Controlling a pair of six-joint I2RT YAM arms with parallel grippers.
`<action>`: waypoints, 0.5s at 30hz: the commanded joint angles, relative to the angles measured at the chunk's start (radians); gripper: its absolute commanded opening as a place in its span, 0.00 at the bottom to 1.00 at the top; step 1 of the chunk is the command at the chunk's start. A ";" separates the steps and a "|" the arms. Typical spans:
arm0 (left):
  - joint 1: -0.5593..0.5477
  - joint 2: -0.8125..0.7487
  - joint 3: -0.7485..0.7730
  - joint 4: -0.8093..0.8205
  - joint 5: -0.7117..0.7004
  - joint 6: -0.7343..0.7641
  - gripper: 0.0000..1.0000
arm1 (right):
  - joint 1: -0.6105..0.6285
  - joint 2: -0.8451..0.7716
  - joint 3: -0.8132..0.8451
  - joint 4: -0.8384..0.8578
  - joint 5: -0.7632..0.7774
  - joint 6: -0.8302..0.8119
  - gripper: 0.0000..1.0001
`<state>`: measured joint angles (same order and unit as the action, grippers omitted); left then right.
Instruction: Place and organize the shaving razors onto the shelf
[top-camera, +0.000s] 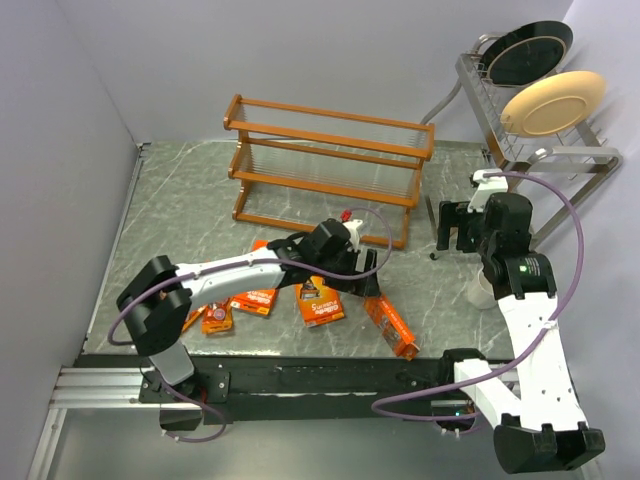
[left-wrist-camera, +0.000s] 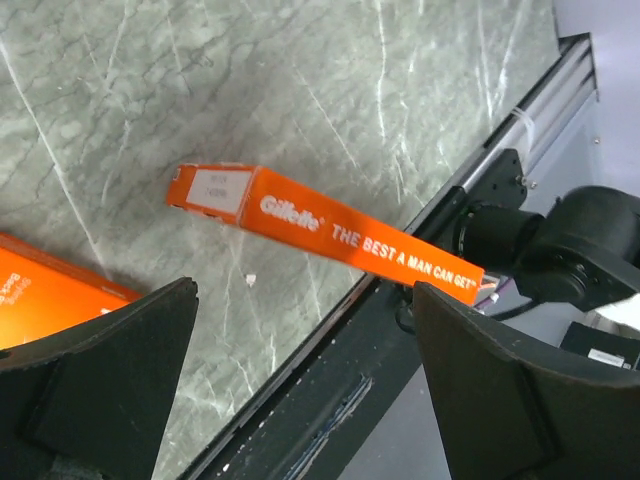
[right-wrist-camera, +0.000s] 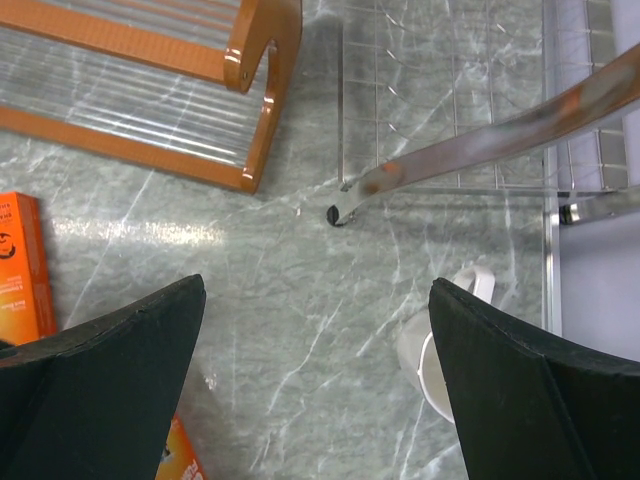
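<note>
The left pincer (left-wrist-camera: 300, 405) hangs spread wide and grasps nothing, poised over 1 orange razor pack (left-wrist-camera: 320, 235) that stands on its long edge near the front rim of the grey marbled counter (top-camera: 180, 220). More razor packs (top-camera: 318, 300) lie flat on the counter beneath the left arm. The shelf (top-camera: 330, 165) stands at the back, its clear-rod tiers bare of packs. The right pincer (right-wrist-camera: 320, 390) is also released and empty, hovering between the shelf's right end and a silver plate rack (top-camera: 520, 150) holding 2 plates, a white cup (right-wrist-camera: 440, 360) below it
</note>
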<state>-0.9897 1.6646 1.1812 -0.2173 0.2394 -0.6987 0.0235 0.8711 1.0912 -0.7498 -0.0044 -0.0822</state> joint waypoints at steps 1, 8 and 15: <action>0.002 0.047 0.087 -0.059 -0.025 -0.010 0.95 | -0.005 -0.021 0.006 0.032 -0.003 0.013 1.00; 0.026 0.170 0.195 -0.169 -0.035 -0.010 0.91 | -0.008 -0.030 0.012 0.046 -0.014 0.022 1.00; 0.034 0.176 0.235 -0.226 -0.069 0.018 0.86 | -0.014 -0.055 -0.008 0.043 -0.017 0.016 1.00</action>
<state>-0.9604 1.8633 1.3788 -0.3859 0.2085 -0.6998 0.0196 0.8505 1.0897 -0.7475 -0.0170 -0.0681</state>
